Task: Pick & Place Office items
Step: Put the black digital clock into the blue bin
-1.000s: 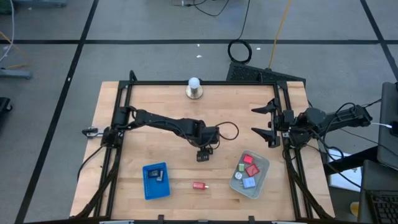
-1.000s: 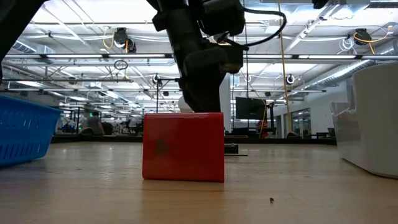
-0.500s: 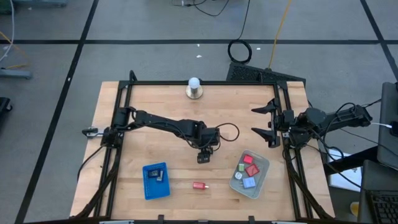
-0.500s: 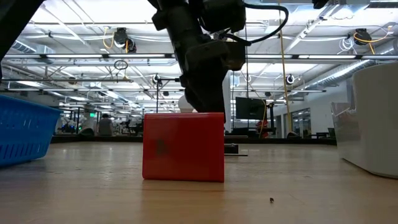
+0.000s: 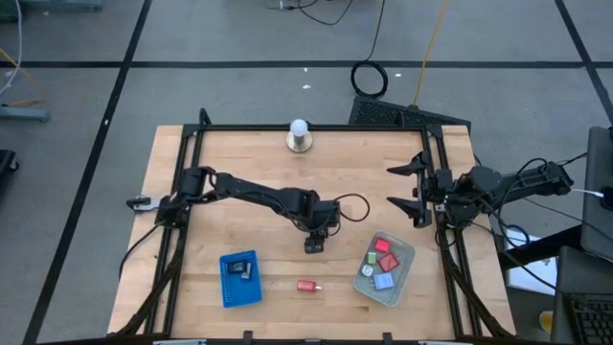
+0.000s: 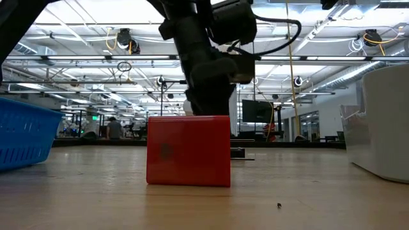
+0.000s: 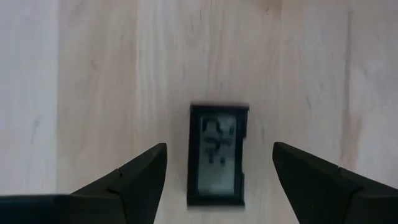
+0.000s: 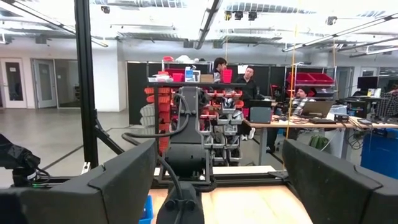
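Note that the left gripper (image 7: 219, 171) hangs directly over a black rectangle with a pale label (image 7: 217, 154) lying flat on the table (image 5: 249, 163), fingers spread wide to either side without touching it. Find a red block (image 5: 306, 286) nearer the front edge, between the blue tray (image 5: 239, 279) and the clear bin (image 5: 401, 275), which holds more pieces. The right gripper (image 5: 407, 194) waits at the table's right edge, fingers wide apart and empty.

Grey floor (image 5: 239, 38) marked with dark tape lines surrounds the wooden table (image 5: 239, 163). A coiled black cable (image 5: 369, 79) lies on it. Beyond: open workshop, exposed ceiling trusses (image 6: 96, 61) with strip lighting, white walls, red storage bins (image 8: 314, 78) on racks, desks (image 8: 298, 124) with seated people (image 8: 249, 74).
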Controlling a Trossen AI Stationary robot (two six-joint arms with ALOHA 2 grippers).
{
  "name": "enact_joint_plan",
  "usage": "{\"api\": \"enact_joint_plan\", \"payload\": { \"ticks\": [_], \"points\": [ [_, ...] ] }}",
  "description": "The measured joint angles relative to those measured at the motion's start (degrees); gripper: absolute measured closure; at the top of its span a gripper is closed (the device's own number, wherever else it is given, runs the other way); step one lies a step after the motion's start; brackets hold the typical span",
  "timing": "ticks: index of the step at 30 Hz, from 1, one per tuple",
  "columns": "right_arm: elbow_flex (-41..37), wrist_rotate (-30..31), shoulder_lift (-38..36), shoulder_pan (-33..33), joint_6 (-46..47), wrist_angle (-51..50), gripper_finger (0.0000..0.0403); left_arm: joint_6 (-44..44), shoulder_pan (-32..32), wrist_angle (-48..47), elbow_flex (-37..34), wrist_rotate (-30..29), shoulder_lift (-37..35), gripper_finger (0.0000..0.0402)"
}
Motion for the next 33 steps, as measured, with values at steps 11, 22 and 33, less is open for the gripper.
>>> {"api": "enact_joint_plan", "payload": {
  "ticks": [11, 22, 33],
  "points": [
    [0.0, 0.0, 0.2, 0.0, 0.0, -0.2, 0.0064, 0.3, 0.0, 0.6, 0.1, -0.2, 2.9, 0.0108],
    [0.0, 0.0, 0.2, 0.0, 0.0, -0.2, 0.0064, -0.1, 0.1, 1.1, 0.2, -2.9, 3.7, 0.0108],
    [0.0, 0.0, 0.2, 0.0, 0.0, -0.3, 0.0064, -1.2, -1.2, -1.5, 0.2, -12.2, 3.8, 0.0199]
  ]
}}
